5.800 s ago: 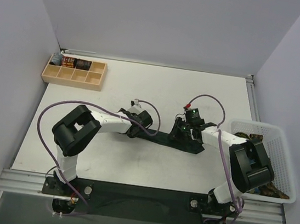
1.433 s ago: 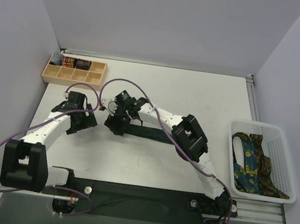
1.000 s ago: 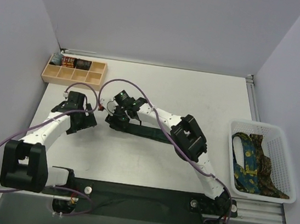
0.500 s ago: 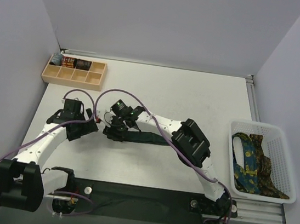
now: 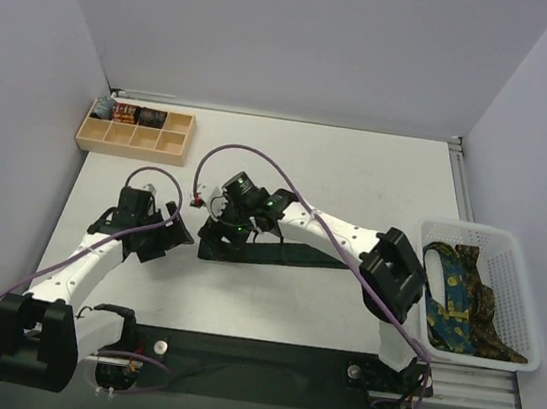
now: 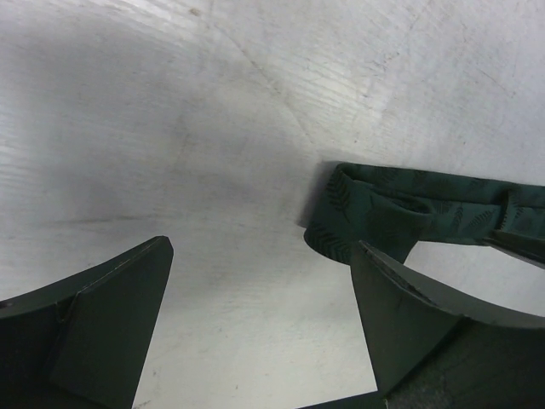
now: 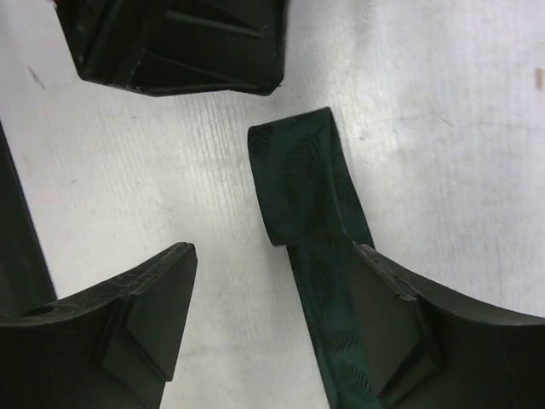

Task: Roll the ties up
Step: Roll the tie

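The dark green tie (image 5: pixel 272 253) lies stretched across the middle of the surface (image 5: pixel 358 175), and its left end is folded back on itself into one loose first turn. In the left wrist view that turn (image 6: pixel 366 209) looks soft and a little askew rather than tight.

The right hand (image 5: pixel 224 233) hovers over the folded end with its jaws apart. In its own view the tie (image 7: pixel 302 170) lies flat between the fingers and nothing is pinched. The left hand (image 5: pixel 174 232) is just beside the fold on its outer side, also spread wide and holding nothing.

The step in hand seems to be getting the roll started. To do it well, I would square the fold first so that its edges sit over the strip beneath; a crooked core will likely spiral into a cone. One hand should close across the width of the fold, not on a corner. The other should press the flat strip down a little further along, so the fabric feeds under light tension. The cloth looks thin and slippery, so short turns with a re-grip after each should keep the coil from springing open.

More ties (image 5: pixel 458 299) wait in the white basket (image 5: pixel 472 229) at the right, and the wooden tray (image 5: pixel 133 136) sits at the far left
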Robot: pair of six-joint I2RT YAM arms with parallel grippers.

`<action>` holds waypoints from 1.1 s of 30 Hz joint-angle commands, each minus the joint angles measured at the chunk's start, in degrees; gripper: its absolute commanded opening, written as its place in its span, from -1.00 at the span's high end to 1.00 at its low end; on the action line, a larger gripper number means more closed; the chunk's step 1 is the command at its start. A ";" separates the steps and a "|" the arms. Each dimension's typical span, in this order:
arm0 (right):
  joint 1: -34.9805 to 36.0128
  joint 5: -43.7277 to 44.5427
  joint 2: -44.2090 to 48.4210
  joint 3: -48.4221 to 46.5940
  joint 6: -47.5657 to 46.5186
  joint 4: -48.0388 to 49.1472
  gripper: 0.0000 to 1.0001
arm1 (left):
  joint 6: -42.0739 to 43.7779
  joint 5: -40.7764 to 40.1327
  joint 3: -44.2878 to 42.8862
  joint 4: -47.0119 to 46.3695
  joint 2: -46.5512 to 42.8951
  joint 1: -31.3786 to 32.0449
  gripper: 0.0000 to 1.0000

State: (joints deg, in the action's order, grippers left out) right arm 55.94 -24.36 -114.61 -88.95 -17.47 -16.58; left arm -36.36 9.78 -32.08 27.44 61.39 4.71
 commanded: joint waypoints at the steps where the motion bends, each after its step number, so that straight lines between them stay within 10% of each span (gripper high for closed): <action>1: -3.11 0.45 6.49 4.11 12.09 2.85 -0.37 | -1.26 3.40 0.43 -5.99 1.01 1.44 -0.95; 12: -6.37 4.85 7.73 11.60 43.90 13.14 0.03 | -2.58 0.59 -0.36 -8.90 5.15 7.50 -0.95; 33: -6.64 0.10 0.00 16.17 53.25 21.06 0.38 | -3.81 -4.42 -1.32 -10.48 10.25 13.40 -0.85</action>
State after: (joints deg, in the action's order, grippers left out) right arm 49.21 -23.44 -114.34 -73.67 34.54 3.66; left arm -39.90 6.90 -32.08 18.28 70.87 17.72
